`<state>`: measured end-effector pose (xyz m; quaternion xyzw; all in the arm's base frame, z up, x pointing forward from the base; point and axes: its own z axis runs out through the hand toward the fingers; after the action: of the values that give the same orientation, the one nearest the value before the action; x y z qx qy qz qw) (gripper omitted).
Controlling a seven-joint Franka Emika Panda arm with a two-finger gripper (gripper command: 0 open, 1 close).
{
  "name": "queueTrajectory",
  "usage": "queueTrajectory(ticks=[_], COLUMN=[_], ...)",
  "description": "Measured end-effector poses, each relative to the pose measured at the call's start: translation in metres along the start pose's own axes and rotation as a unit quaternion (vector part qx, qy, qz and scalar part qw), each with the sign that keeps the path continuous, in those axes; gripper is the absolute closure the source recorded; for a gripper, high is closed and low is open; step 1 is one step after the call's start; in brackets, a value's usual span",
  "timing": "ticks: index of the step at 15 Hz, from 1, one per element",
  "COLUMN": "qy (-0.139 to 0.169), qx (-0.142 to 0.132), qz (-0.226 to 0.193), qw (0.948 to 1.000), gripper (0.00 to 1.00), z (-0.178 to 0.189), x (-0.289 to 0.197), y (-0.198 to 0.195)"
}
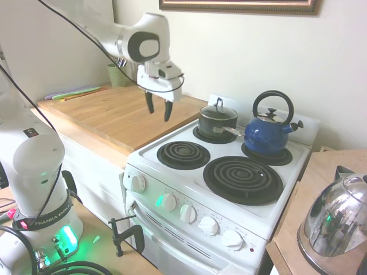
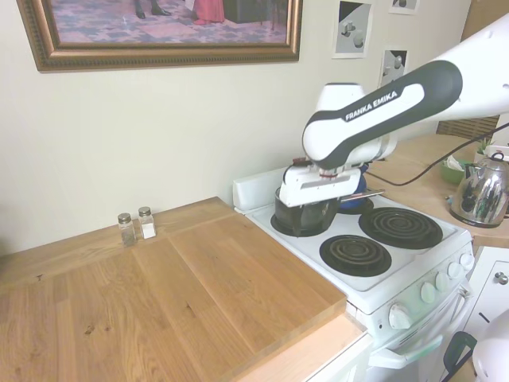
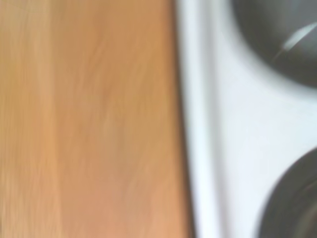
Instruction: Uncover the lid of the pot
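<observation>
The hand [image 1: 159, 111] hangs in the air with its two dark fingers [image 1: 168, 110] pointing down and spread apart, holding nothing. It is positioned above the seam where the wooden bench [image 1: 109, 117] meets the white stove [image 1: 229, 200], near the stove's rear corner (the wrist view, heavily blurred, shows the same boundary between wood and white enamel, with parts of the dark pot and one dark burner). The pot [image 1: 217, 121] stands on the rear burner nearest the bench, close beside the hand but not touching it, its short silver side handle pointing toward the blue kettle [image 1: 267, 133]. The lid [image 1: 218, 110] sits on the pot, with its dark loop handle upright. The blue kettle occupies the adjacent rear burner. The two front burners carry nothing. In the second exterior view the hand [image 2: 311, 216] overlaps the pot, so the pot is mostly hidden there. A shiny steel kettle [image 1: 337, 223] stands on the wooden surface beyond the stove's far side. Two small shakers [image 2: 136, 226] stand on the bench against the wall, well apart from the hand.
</observation>
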<state>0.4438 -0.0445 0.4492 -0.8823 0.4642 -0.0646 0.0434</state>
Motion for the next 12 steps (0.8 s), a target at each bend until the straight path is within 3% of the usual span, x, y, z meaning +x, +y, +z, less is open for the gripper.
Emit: queueTrajectory(ticks=[2, 4, 7, 9, 12], qy=[0.031, 0.068, 0.108, 0.113, 0.084], qx=[0.017, 0.012, -0.023, -0.033, -0.05], qz=[0.02, 0.028, -0.029, -0.061, -0.086], qw=[0.9992, 0.9972, 0.9935, 0.9911, 0.9915], gripper=[0.0, 0.0, 0.0, 0.0, 0.0], z=[-0.039, -0.075, -0.103, -0.102, -0.069], x=[0.027, 0.054, 0.078, 0.094, 0.128], y=[0.0, 0.007, 0.01, -0.013, -0.064])
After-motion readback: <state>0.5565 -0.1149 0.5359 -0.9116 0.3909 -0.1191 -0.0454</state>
